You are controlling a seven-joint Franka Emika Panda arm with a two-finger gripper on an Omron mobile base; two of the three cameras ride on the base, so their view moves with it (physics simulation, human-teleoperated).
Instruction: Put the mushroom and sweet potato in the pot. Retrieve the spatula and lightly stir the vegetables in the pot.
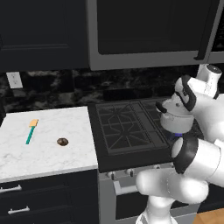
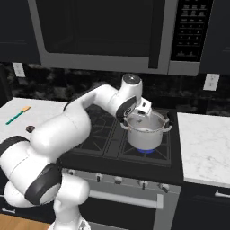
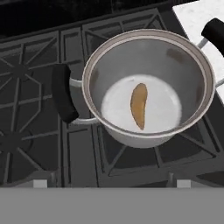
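A simulated kitchen range: the robot's gripper [image 2: 143, 109] hangs directly above the pot [image 2: 146, 129], its jaws spread wide and holding nothing. Looking down from the hand, the sweet potato [image 3: 138, 105] lies loose on the pot's pale floor, about at the centre, its tapered end pointing toward 6 o'clock and clear of the wall all round. The pot sits on a burner of the stove [image 1: 127, 127], one black handle at 9 o'clock and the other at 2 o'clock in the hand view, with a blue glow under its base in the right base view. Well apart, on the white marble counter [image 1: 26, 157] at 9 o'clock from the range, the mushroom [image 1: 62, 141] rests alone; the spatula [image 1: 31, 131] lies near it toward 10 o'clock, yellow blade farthest from the counter's front edge. One vegetable is in and the mushroom looks to be next. It reads as light, small and rounded, likely to roll or squirt from a glancing pinch, so a straight-down grasp across its widest middle seems safest. The spatula appears stiff and slim; the mid-handle offers the best hold, leaving the blade free to stir. The shiny pot looks heavy enough to stay put.
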